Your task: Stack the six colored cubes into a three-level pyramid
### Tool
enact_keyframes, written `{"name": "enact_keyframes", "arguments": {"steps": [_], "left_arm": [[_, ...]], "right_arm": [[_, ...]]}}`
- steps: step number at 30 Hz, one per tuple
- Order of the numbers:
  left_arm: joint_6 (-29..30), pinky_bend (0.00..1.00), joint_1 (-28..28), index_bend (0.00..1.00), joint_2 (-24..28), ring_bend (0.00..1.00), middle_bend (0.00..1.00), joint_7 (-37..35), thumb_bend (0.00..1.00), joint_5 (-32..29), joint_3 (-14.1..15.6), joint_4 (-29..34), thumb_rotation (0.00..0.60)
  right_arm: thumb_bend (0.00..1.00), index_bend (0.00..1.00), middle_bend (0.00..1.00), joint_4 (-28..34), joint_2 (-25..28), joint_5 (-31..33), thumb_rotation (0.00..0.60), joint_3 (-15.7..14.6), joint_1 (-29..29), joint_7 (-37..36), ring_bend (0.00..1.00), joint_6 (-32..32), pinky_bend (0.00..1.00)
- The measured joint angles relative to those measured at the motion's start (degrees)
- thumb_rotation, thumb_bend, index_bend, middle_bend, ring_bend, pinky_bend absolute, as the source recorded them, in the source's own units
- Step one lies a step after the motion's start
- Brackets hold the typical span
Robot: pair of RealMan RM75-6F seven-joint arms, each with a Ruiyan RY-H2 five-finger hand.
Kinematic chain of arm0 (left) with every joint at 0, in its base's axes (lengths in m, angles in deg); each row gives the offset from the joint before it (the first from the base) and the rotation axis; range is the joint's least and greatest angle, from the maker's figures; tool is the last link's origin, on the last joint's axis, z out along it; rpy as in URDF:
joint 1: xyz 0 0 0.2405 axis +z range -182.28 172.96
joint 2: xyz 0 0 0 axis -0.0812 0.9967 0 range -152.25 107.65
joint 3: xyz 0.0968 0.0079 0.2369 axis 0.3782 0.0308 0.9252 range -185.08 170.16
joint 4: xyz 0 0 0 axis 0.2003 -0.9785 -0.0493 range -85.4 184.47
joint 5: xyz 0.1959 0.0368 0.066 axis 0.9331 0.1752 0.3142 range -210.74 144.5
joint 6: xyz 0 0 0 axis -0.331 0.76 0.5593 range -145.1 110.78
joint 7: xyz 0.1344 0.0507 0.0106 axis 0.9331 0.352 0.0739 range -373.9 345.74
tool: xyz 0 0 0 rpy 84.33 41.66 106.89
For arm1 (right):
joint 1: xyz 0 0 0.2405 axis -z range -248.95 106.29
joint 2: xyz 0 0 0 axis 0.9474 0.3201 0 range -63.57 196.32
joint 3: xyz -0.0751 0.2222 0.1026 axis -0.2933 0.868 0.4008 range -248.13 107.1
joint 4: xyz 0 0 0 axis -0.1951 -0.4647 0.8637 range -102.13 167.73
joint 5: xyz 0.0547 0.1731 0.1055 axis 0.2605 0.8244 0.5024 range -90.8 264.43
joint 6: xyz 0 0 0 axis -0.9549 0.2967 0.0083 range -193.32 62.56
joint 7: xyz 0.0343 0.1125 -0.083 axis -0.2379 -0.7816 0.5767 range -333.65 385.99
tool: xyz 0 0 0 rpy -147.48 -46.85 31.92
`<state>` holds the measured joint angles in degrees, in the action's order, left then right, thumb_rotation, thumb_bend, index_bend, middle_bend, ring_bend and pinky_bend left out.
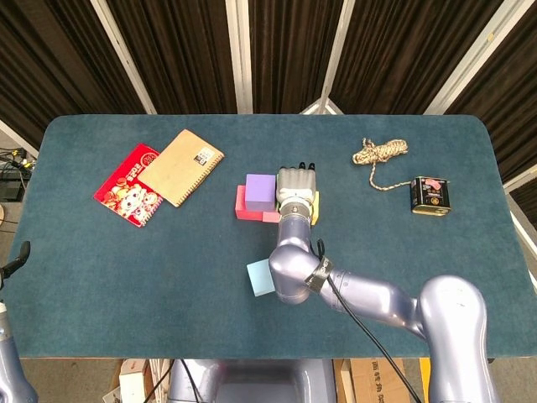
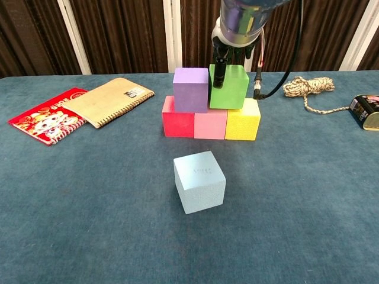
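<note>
At the table's nine o'clock side lie a red booklet (image 1: pixel 127 185) and a tan spiral notebook (image 1: pixel 185 166), the notebook overlapping the booklet's right edge. Only the left arm (image 1: pixel 8 336) shows at the lower left corner of the head view — its hand's dark fingers show at the left edge of that view.

Near the table's centre stands the stack: a red cube (image 2: pixel 178 119), a pink cube (image 2: pixel 211 124) and a yellow cube (image 2: pixel 243 120) touch in a row. A purple cube (image 2: pixel 190 89) sits on the red and pink ones. At its three o'clock, touching it, a green cube (image 2: pixel 230 86) rests on the pink and yellow cubes. The right hand (image 1: pixel 297 190) reaches down over the green cube, dark fingers (image 2: pixel 218 74) against its left face — whether it grips the cube I cannot tell.

At the stack's six o'clock, well apart, a light blue cube (image 2: pixel 199 181) sits alone on the table (image 1: pixel 101 277).

Toward three o'clock lie a coiled rope (image 1: pixel 380 153) and, just beyond it, a small dark tin (image 1: pixel 430 195).
</note>
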<state>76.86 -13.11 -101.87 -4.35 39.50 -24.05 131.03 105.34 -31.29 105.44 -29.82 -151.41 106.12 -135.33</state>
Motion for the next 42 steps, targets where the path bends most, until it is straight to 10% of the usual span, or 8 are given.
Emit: {"name": "enact_keyframes", "arguments": {"steps": [42], "left_arm": [[0.07,0.0,-0.08,0.07,-0.31,0.0,0.1,0.27,0.31,-0.15,-0.13,-0.22,0.6]], "right_arm": [[0.41,0.15,0.2,0.16,0.05,0.55,0.6,-0.47,-0.25,0.98,0.02,-0.32,0.0]]}}
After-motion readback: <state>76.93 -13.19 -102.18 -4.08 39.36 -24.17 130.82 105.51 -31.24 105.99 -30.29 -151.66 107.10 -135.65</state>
